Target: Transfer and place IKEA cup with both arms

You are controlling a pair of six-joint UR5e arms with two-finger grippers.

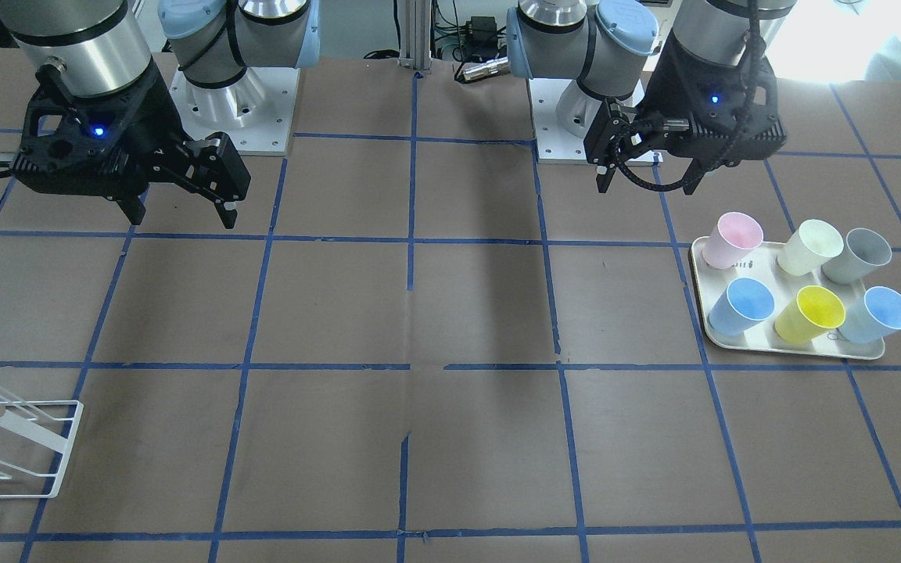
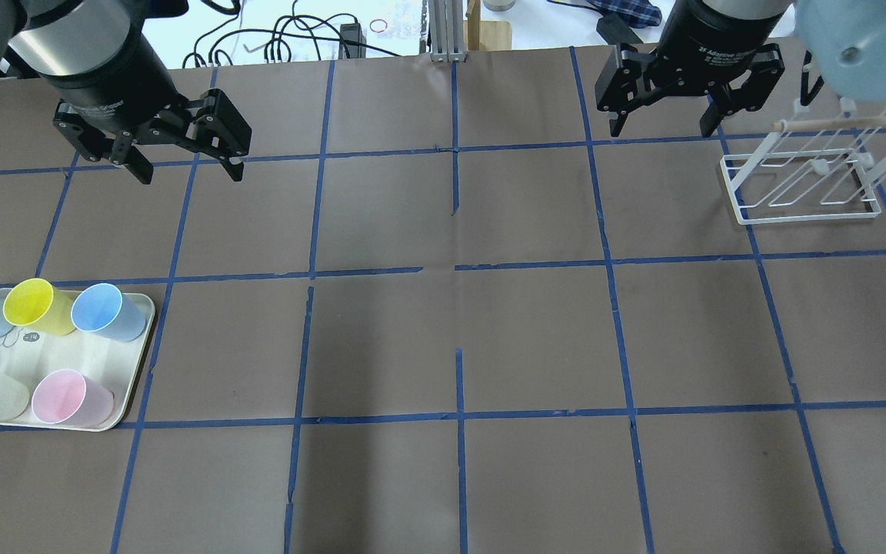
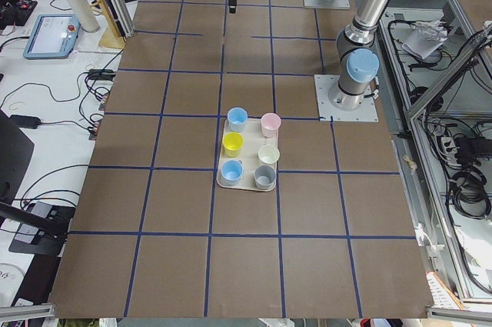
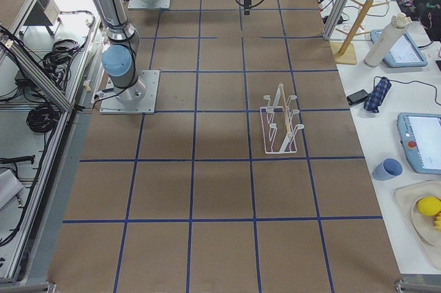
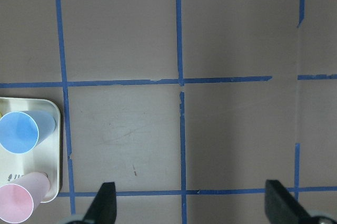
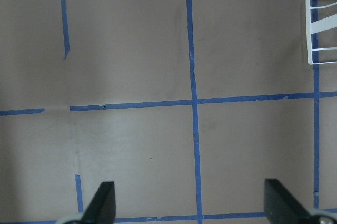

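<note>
the ikea cup stands upright on the cream tray, at the corner nearest the table's middle — well apart from the left gripper, whose fingers are spread wide and empty. the right gripper is likewise spread wide, near a white wire rack. the table is covered in brown paper with a blue tape grid.

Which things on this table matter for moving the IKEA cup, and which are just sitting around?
Job: IKEA cup, left claw, right claw, both open.
Lying about: pink cup, yellow cup, pale green cup, grey cup, greyish-blue cup, white wire rack, possibly the drop spot.
</note>
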